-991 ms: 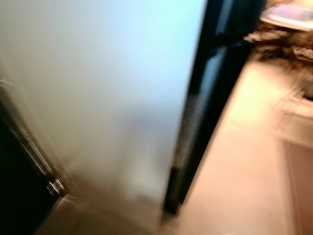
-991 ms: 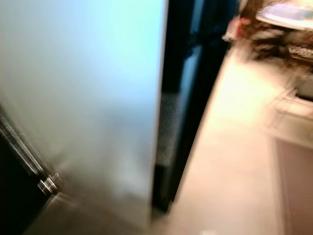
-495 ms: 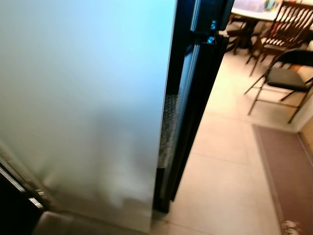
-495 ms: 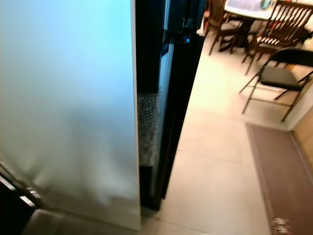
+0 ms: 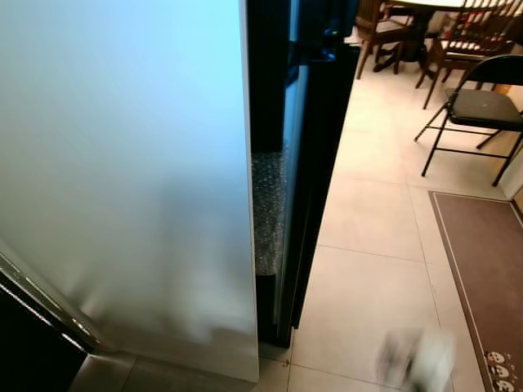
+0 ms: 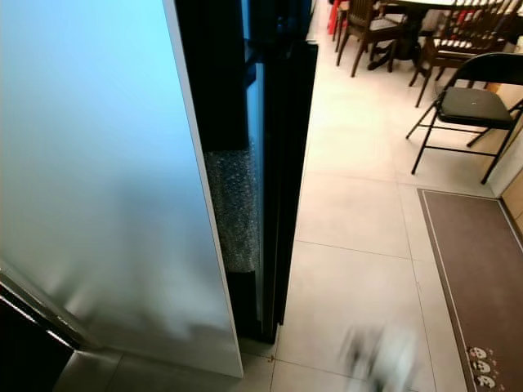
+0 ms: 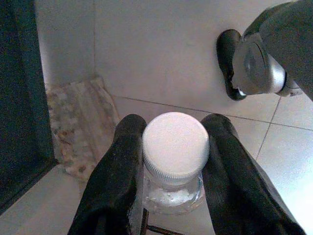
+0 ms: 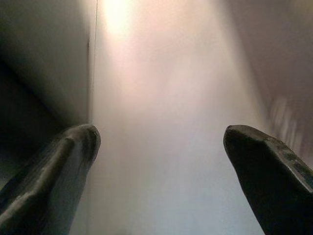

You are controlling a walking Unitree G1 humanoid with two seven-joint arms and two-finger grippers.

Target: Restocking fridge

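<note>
Pale tiled floor [image 6: 359,237], black folding chair [image 6: 470,110] far right | tall white fridge door [image 5: 122,180] stands before me | my left gripper [image 7: 172,166] clamped on clear white-lidded jar [image 7: 175,147] above floor | my right gripper [image 8: 161,147] fingers spread apart.

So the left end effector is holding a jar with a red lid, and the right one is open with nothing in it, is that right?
Not quite: the lid is white, not red, as the left wrist view shows. The left end effector does grip the jar, and the right end effector is open with nothing in it.
</note>
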